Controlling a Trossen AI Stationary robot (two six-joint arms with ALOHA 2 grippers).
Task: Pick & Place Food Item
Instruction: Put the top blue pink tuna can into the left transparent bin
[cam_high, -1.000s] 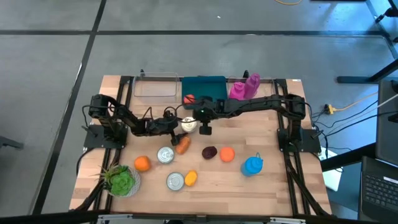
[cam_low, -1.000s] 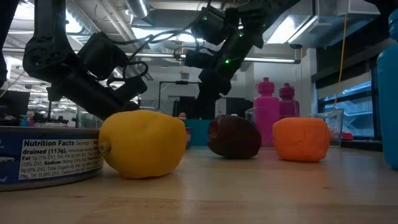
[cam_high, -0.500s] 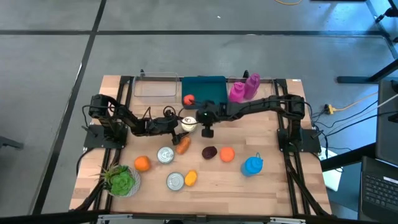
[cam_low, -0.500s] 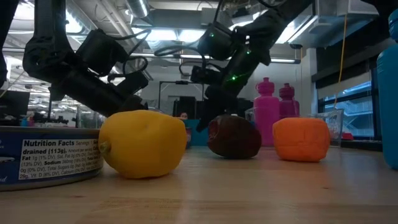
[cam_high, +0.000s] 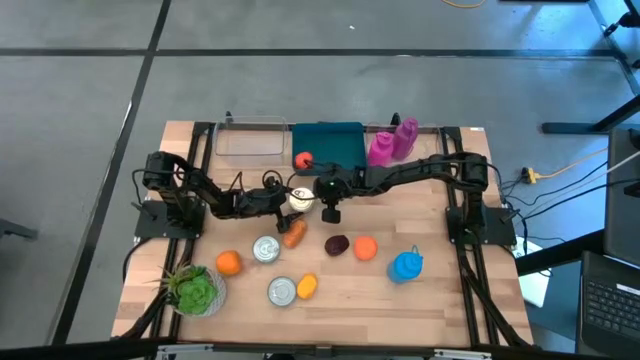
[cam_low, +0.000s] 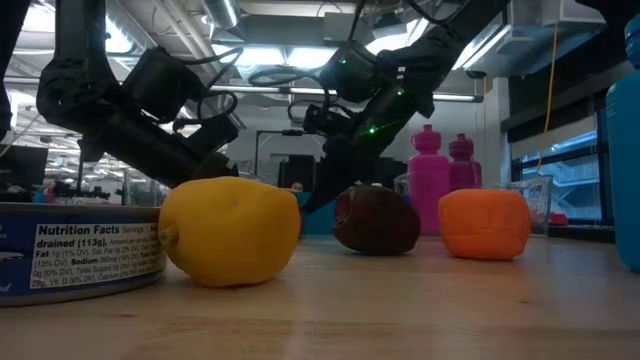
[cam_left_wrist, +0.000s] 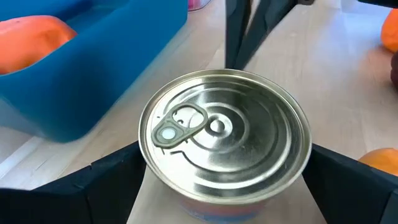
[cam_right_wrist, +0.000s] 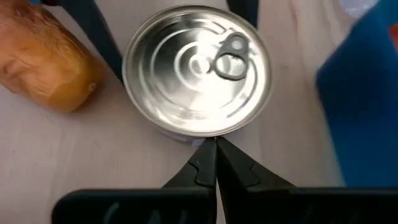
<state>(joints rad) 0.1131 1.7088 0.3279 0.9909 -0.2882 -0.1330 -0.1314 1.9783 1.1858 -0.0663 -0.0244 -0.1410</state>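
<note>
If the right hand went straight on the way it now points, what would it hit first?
Most likely the can: the right hand, fingers closed together, points at its near rim, with the left hand straddling that same can. Depth is unclear, so it might meet the table just short of it.

Silver pull-tab can (cam_left_wrist: 225, 144) upright on table (cam_high: 430, 290), lid sealed, tab flat. Sits just beside the blue bin (cam_left_wrist: 93, 74), between the left hand's (cam_left_wrist: 224, 186) spread fingers.

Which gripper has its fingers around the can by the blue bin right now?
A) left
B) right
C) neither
A: the left wrist view shows the left gripper open, a finger on each side of the can; the right gripper is shut beside it.
</note>
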